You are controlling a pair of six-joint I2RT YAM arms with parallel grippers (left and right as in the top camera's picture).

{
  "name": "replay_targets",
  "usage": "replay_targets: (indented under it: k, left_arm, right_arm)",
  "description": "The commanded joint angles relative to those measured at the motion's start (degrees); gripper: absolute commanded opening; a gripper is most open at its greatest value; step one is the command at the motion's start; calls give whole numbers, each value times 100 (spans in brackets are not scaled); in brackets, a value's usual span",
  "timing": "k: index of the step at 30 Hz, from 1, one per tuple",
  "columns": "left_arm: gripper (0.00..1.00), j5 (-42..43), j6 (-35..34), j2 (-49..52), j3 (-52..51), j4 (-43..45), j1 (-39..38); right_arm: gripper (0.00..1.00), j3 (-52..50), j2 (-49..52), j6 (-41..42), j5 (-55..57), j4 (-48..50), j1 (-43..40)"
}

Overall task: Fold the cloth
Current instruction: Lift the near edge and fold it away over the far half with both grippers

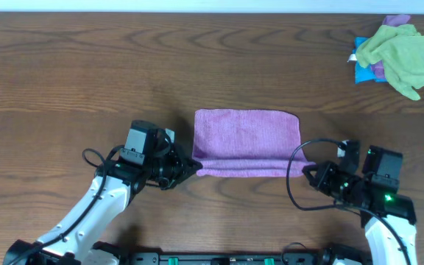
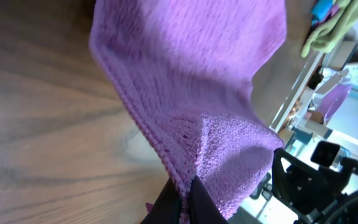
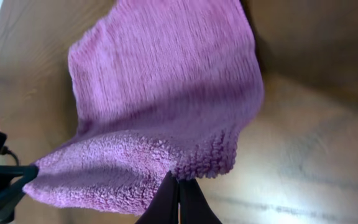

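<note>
Nearest, the left end effector (image 1: 193, 168) and the right end effector (image 1: 308, 171) are each clenched on a near corner of the cloth (image 1: 246, 140), holding its front edge raised. The cloth looks light, soft and floppy, likely to sag between grips, so the corners suit holding. The rest lies flat on the counter (image 1: 65, 81). No containers show; other cloths (image 1: 400, 55) are heaped at the far right.

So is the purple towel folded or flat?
Partly folded: the cloth lies flat, but its near edge is lifted and curling over, pinched by the left gripper and right gripper.
</note>
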Motion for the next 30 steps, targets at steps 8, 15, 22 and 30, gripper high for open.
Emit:
replay_targets:
  k: [8, 15, 22, 30]
  left_arm:
    - [6, -573, -157, 363, 153, 601, 37]
    - [6, -756, -190, 890, 413, 938, 42]
    - [6, -890, -31, 1458, 1080, 990, 44]
    - [6, -1034, 79, 1939, 1585, 1005, 50]
  right_arm:
    - [1, 114, 855, 612, 306, 1257, 656]
    - [1, 254, 1456, 654, 396, 1821, 695]
    - [1, 560, 1707, 649, 608, 2055, 708]
    - [1, 828, 2153, 654, 748, 2413, 721]
